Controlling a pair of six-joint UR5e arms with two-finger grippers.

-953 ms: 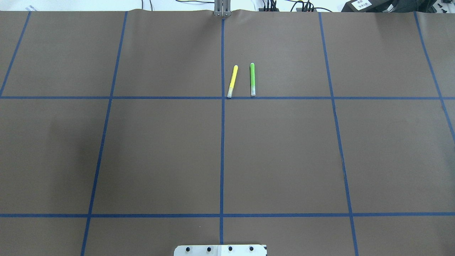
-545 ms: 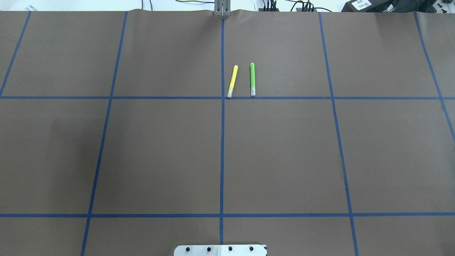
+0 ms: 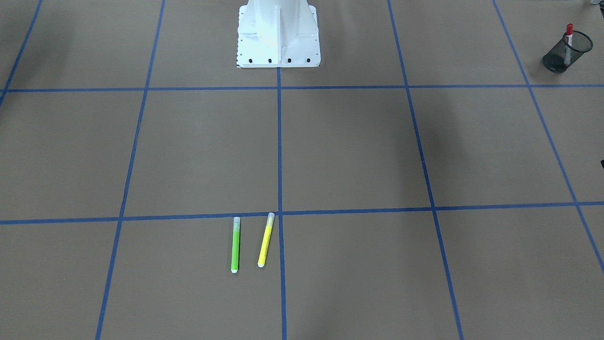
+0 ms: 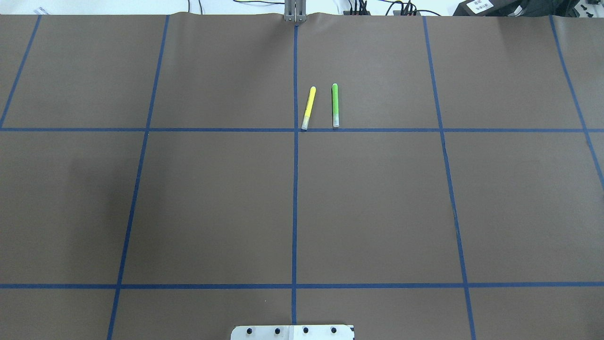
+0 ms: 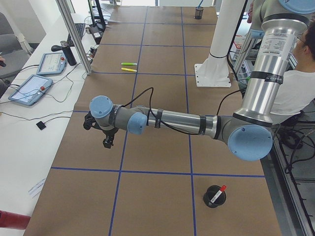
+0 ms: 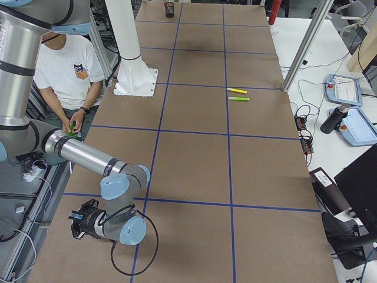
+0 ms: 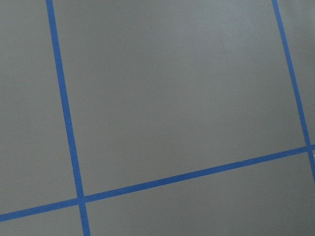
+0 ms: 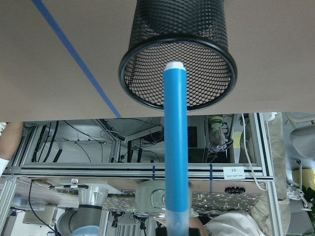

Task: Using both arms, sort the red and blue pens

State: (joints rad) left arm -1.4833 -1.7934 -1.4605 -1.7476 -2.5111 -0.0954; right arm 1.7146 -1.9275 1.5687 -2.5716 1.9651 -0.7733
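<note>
The blue pen [image 8: 175, 147] fills the middle of the right wrist view, and its white end hangs at the mouth of a black mesh cup [image 8: 216, 88]. My right gripper [image 6: 75, 227] is shut on its lower end, near the table's corner on my right. The red pen [image 3: 569, 34] stands in a second black mesh cup [image 3: 576, 47] at my far left; the exterior left view shows the red pen [image 5: 219, 192] there too. My left gripper [image 5: 107, 141] hovers over bare table, and it is open.
A yellow highlighter [image 4: 308, 107] and a green highlighter [image 4: 335, 105] lie side by side near the table's far middle. The white base plate [image 3: 278, 60] of the robot sits at the near middle. A person [image 6: 65, 71] sits beside the table behind the robot.
</note>
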